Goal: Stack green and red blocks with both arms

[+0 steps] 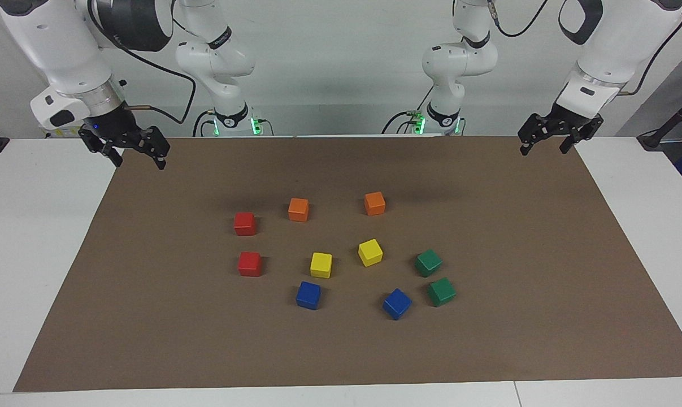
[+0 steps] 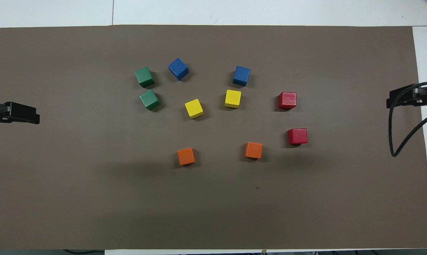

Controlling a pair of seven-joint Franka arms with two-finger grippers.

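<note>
Nothing has been picked up yet: all ten cubes sit singly on the brown mat [image 1: 148, 316] that covers the bench [image 1: 35, 254], none stacked. The two green blocks lie close together toward the left arm's end, one [image 1: 429, 263] a little nearer the robots than the other [image 1: 442, 291], both turned slightly askew. The two red blocks sit toward the right arm's end, one [image 1: 245, 224] nearer the robots and the other [image 1: 250, 264] just farther out, squarer to the mat's edges. Between the pairs are two yellow cubes [image 1: 321, 265], two blue cubes [image 1: 308, 295] and two orange cubes [image 1: 298, 210], which the task leaves alone. The left gripper [image 1: 546, 145] hangs over the mat's edge at its own end, jaws spread and empty; the right gripper [image 1: 137, 157] hangs over the opposite edge, jaws likewise apart and holding nothing. Both arms wait well away from the blocks. The cubes look like small painted wood: light, rigid, unlikely to deform, though smooth faces could slip under a weak pinch. I would take each across two opposite flat side faces, near mid-height, twisting the wrist to match the tilted green ones, and keep clear of the blue cube [image 1: 397, 303] close beside them.
</note>
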